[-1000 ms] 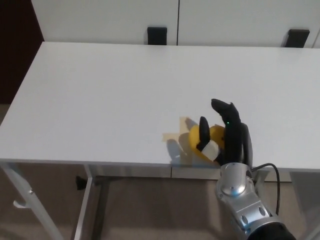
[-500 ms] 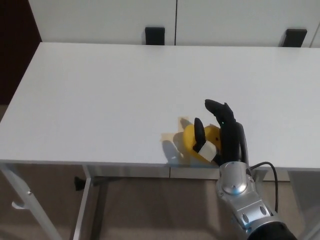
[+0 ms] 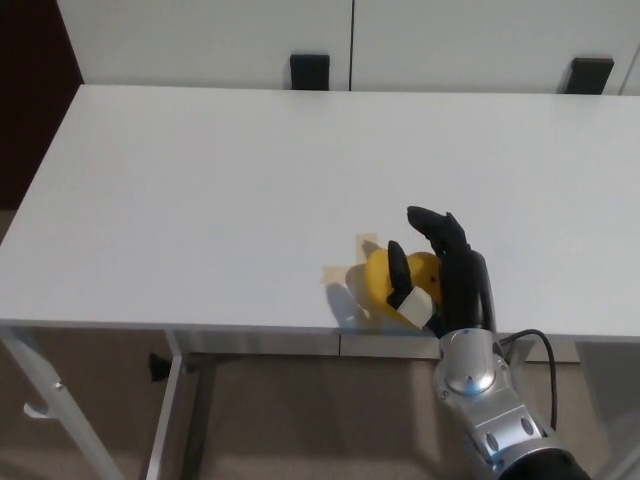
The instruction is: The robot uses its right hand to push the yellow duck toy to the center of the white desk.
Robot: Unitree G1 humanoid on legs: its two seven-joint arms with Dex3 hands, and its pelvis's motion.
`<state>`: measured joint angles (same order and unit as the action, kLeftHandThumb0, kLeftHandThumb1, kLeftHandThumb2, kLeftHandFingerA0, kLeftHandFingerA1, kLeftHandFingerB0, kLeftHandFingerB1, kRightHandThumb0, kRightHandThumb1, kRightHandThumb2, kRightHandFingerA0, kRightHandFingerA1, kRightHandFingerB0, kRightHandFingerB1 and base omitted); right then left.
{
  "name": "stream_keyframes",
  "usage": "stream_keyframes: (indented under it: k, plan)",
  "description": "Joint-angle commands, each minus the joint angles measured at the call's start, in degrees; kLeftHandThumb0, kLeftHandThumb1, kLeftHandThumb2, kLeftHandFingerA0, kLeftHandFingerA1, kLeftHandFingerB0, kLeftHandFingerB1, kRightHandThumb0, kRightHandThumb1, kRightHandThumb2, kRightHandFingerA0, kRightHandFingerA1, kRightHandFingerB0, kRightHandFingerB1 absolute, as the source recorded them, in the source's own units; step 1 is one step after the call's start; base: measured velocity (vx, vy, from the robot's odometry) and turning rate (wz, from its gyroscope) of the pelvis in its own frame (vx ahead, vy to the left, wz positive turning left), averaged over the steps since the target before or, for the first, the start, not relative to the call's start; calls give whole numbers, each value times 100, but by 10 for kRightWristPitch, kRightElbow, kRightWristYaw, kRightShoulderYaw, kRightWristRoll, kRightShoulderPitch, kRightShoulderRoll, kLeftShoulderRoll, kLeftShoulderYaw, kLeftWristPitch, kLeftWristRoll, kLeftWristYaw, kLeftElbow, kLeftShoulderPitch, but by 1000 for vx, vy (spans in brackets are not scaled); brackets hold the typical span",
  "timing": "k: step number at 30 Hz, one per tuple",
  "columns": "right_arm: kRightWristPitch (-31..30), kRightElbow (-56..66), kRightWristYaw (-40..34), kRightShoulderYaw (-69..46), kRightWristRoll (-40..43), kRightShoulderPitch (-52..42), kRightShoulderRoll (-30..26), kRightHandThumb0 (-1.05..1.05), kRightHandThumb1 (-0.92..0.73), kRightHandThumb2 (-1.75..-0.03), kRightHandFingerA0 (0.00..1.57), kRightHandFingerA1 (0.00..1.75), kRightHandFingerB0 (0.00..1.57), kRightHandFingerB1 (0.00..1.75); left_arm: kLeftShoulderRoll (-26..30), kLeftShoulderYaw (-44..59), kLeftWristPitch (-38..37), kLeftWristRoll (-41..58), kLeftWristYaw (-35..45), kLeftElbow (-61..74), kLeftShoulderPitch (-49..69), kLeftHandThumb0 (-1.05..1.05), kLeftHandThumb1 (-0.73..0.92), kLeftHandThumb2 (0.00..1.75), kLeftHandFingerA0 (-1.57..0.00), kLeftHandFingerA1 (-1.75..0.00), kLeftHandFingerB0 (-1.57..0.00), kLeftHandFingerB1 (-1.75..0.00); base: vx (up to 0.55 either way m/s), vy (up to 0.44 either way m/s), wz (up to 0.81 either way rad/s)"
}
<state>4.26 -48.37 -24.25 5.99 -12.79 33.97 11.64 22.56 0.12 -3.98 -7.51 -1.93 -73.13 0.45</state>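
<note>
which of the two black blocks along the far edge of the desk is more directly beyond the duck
The left black rectangular block, near the picture's middle; the right black block sits far off to the side of the yellow duck toy.

Right robot hand (image 3: 440,270) reaches forward, fingers apart.

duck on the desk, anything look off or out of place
The yellow duck sits close to the near edge of the white desk, far from its center, with the right hand against it. Nothing looks spilled or damaged.

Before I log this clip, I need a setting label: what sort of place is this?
Probably an office or lab: a plain white desk on metal legs, white panels behind, and bare flooring.
</note>
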Motion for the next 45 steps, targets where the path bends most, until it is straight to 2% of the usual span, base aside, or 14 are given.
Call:
stream_keyframes:
  k: [1,3,8,10,11,16,17,19,32,36,37,42,44,45]
  plan:
    - [-3,2,8,1,3,5,4,-83,-92,-70,0,38,19,46,3,5,-22,0,4,-1,1,-9,59,93,-88,-81,-96,-101,0,0,0]
    - [4,14,3,-4,2,-7,-8,-88,-75,-113,0,30,7,38,4,4,-24,-3,4,-4,6,-10,59,96,-90,-80,-92,-97,0,0,0]
    - [-12,72,12,-26,6,-25,-50,-105,-84,-120,0,14,0,3,11,5,-29,-6,10,-2,11,-11,57,94,-87,-80,-91,-99,0,0,0]
    - [-14,77,13,-27,5,-26,-52,-105,-84,-120,0,14,0,3,11,5,-29,-6,10,-2,11,-11,57,94,-87,-80,-91,-99,0,0,0]
    - [-19,113,23,-34,3,-32,-74,-96,-92,-71,0,0,0,0,12,4,-29,-7,9,-3,11,-11,60,90,-88,-81,-94,-99,0,0,0]
    - [-36,192,47,-47,-5,-47,-123,-102,-92,-74,0,0,0,0,14,6,-27,-7,9,-5,11,-14,53,102,-89,-88,-96,-99,0,0,0]
    - [-63,255,63,-58,-14,-67,-159,-100,-77,-109,0,0,0,0,14,7,-24,-6,8,-2,13,-11,53,103,-87,-88,-95,-99,0,0,0]
    - [-61,306,85,-84,-2,-97,-203,-105,-92,-72,0,0,0,0,14,12,-26,0,8,1,19,-11,52,106,-88,-90,-97,-99,0,0,0]
    - [-24,393,172,-229,111,-184,-319,-105,-92,-76,0,0,0,0,18,16,-23,-3,11,2,21,-14,52,102,-89,-89,-95,-99,0,0,1]
    - [-28,444,217,-315,160,-252,-361,-105,-85,-113,0,16,0,0,20,20,-22,0,11,0,19,-11,52,108,-89,-92,-96,-99,0,0,0]
    - [-38,456,241,-357,172,-297,-385,-105,-85,-128,0,45,0,36,21,21,-22,1,12,-1,19,-14,55,106,-88,-89,-94,-100,0,0,0]
    - [-34,449,291,-436,213,-369,-417,-102,-92,-90,0,0,0,0,23,20,-22,-3,10,-4,19,-13,62,91,-87,-83,-91,-99,0,0,0]
    - [-51,401,325,-482,237,-405,-441,-105,-92,-70,0,19,0,21,23,21,-22,-3,10,-5,17,-12,61,89,-88,-83,-91,-100,0,0,0]
    - [-39,349,326,-511,239,-433,-449,-105,-72,-120,0,55,0,42,22,19,-24,-5,9,-5,17,-11,51,107,-90,-91,-97,-102,0,0,0]
